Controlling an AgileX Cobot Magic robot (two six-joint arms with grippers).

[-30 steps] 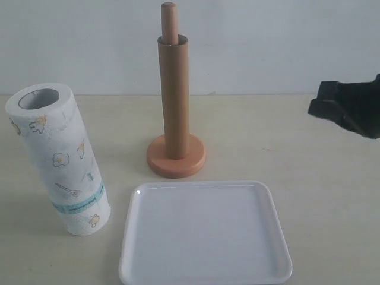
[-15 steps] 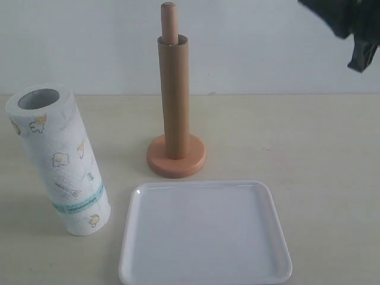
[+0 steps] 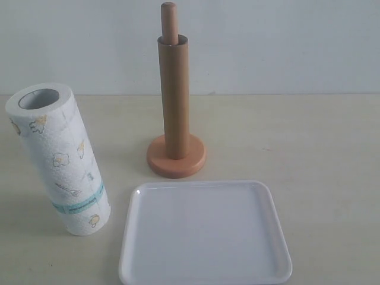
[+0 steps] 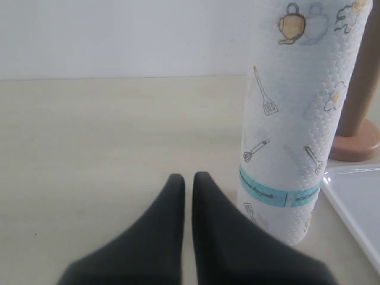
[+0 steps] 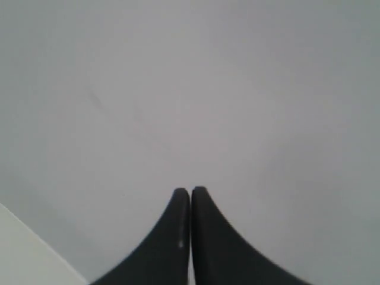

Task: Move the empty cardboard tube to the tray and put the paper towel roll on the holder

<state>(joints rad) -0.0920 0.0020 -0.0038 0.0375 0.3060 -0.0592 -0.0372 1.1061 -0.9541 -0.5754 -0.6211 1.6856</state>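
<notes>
- The pale beige wooden table carries everything, with a plain whitish wall behind it.
- The flat white glossy square tray, rounded at the corners and low-rimmed, lies at the front middle of the table, just in front of the holder's base and apart from it.
- The thick white paper towel roll, printed with small yellow cartoon pictures and a teal band, stands on end on the table at the left, beside the tray's left edge and not touching it, with its hollow core open at the top.
- The orange-brown wooden holder, a round disc base with a thin upright pole, stands behind the tray; only the pole's rounded tip shows above the tube.
- The long plain brown cardboard tube stands upright, sleeved around the holder's pole, its lower end down at the disc base.
- The left gripper has its black jaws pressed together on nothing. In the left wrist view the paper towel roll stands near the tips, off to one side and clear of them, with the holder's base and a corner of the tray beyond it.
- The right gripper is likewise clenched and empty, and it faces a plain pale grey surface.
</notes>
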